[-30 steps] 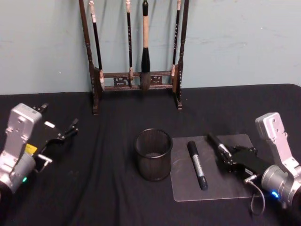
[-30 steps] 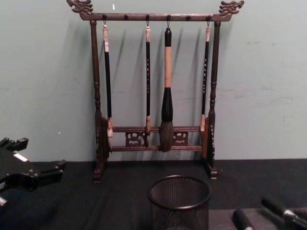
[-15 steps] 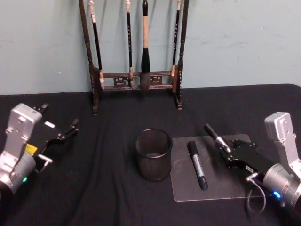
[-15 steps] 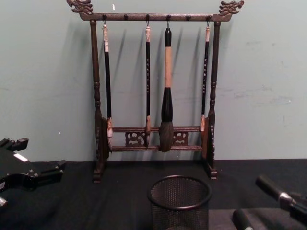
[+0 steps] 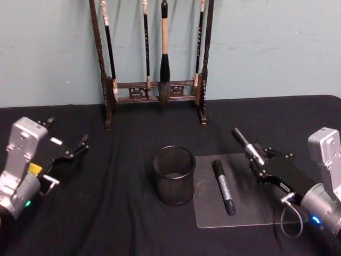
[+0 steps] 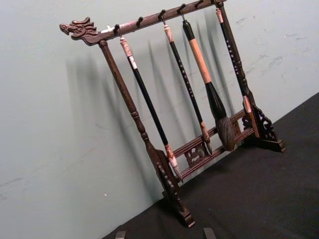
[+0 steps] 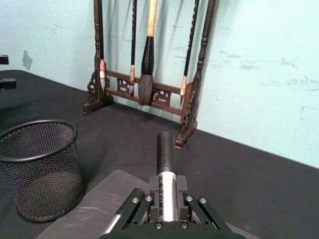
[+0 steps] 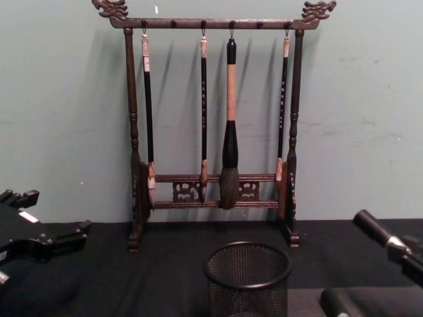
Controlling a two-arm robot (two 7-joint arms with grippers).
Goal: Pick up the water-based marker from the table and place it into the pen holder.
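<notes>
Right gripper point(image 5: 257, 161) clamps a black-and-silver marker point(image 5: 241, 142), its rear end hidden inside the fingers, right of the round black mesh pen holder point(image 5: 173, 175); left gripper point(image 5: 68, 132) parked, fingers spread.

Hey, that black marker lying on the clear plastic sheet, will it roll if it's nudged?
Likely yes: the black cylindrical marker is round and lies on the smooth clear plastic sheet. It looks rigid, so it should lift without bending. The right hand holds a similar marker nearby.
</notes>
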